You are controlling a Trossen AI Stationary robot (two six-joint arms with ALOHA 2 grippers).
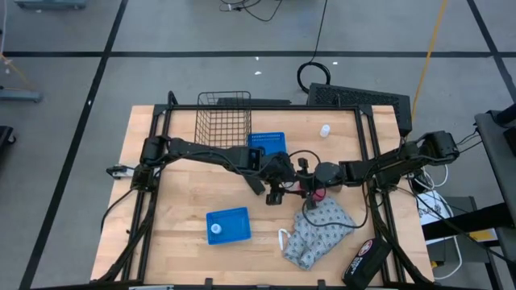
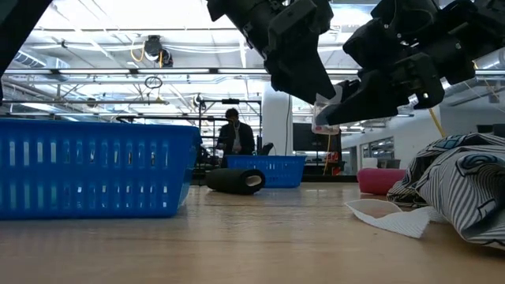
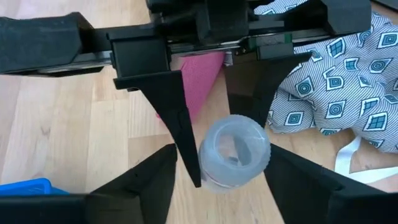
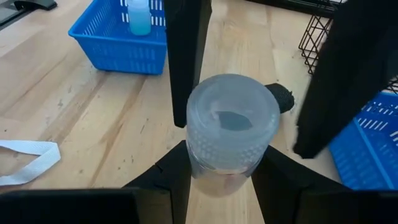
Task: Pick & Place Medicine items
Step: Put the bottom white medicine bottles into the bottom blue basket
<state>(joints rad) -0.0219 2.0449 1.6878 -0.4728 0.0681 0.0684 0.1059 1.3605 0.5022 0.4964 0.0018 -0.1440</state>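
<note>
A small white bottle (image 4: 232,127) is held aloft mid-table, clamped by the right gripper (image 4: 221,168). The left gripper (image 1: 274,192) is spread open around it.

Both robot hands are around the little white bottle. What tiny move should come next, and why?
Probably the left gripper should close on the bottle. The right gripper pinches it above the table, and the left one's fingers stand open on either side, so this looks like a hand-over awaiting the second grip.

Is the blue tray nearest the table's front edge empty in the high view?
No, one white-capped bottle stands inside that blue tray.
</note>
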